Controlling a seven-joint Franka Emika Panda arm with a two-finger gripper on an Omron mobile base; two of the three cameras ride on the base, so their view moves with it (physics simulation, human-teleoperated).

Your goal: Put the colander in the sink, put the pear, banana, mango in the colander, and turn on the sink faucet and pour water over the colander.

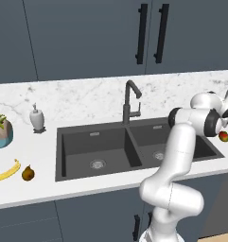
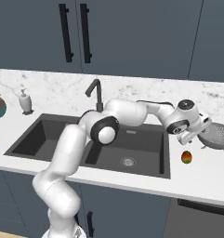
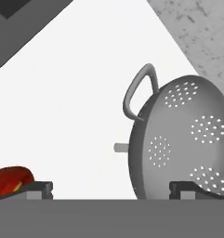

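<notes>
Gripper (image 2: 193, 135) is spread wide with nothing between the fingers, hanging off the outstretched arm over the counter to the right of the sink (image 2: 48, 135), just beside the colander (image 2: 217, 135). The sink is bare, both basins, and the sink faucet (image 2: 95, 93) stands behind the divider. The colander sits on the white marble past the sink's right rim, apart from the basins; in the hand view it lies ahead and off toward the right fingertip, perforated bowl wall facing the camera, one loop handle (image 3: 140, 95) sticking up on its near-left side. So the key relation: the target is not centred between the fingers, it's offset to one side, and the rim or handle is the graspable part, not the bowl wall. My read is the hand needs to shift toward the colander before closing. The banana (image 1: 6, 172) and pear (image 1: 28, 173) lie on the counter well left of the sink, touching or nearly so. The mango (image 2: 187, 157) sits on the counter right of the sink, near the gripper.
</notes>
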